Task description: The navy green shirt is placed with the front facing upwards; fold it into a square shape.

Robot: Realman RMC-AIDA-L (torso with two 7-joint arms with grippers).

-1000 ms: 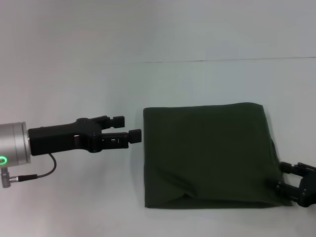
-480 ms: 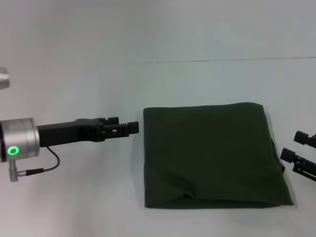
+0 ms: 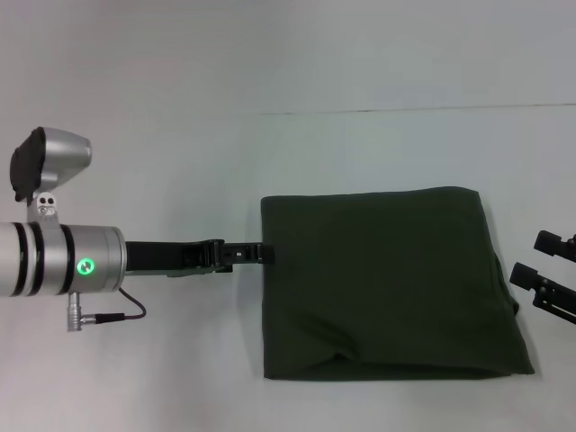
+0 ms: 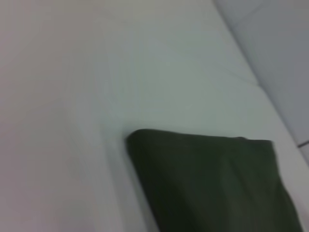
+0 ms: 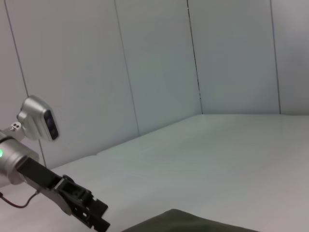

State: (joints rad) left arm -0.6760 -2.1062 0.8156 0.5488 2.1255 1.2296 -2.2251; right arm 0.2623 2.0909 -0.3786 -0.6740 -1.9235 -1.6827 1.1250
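A pale, plain white table [image 3: 180,378] stretches before the robot, backed by a light panelled wall [image 5: 159,72] whose seams run upright in the right wrist view. On the table, right of centre in the head view, lies the navy green shirt [image 3: 387,283], folded into a flat, roughly square packet with its plain dark olive side up; its left edge is straight, and a soft crease rises near the front edge. No lettering or collar shows. The left wrist view looks down on one corner of the same packet [image 4: 212,183] with bare table around it. The left gripper [image 3: 259,253] reaches in slanting down from the left on a silver arm with a green ring light, its black tip just at the shirt's left edge, about touching it; seen edge-on, it cannot be told whether its fingers are apart or together. The right gripper [image 3: 540,259] sits at the right border of the head view, just beside the shirt's right edge and clear of it, its two black fingers spread apart and holding nothing.
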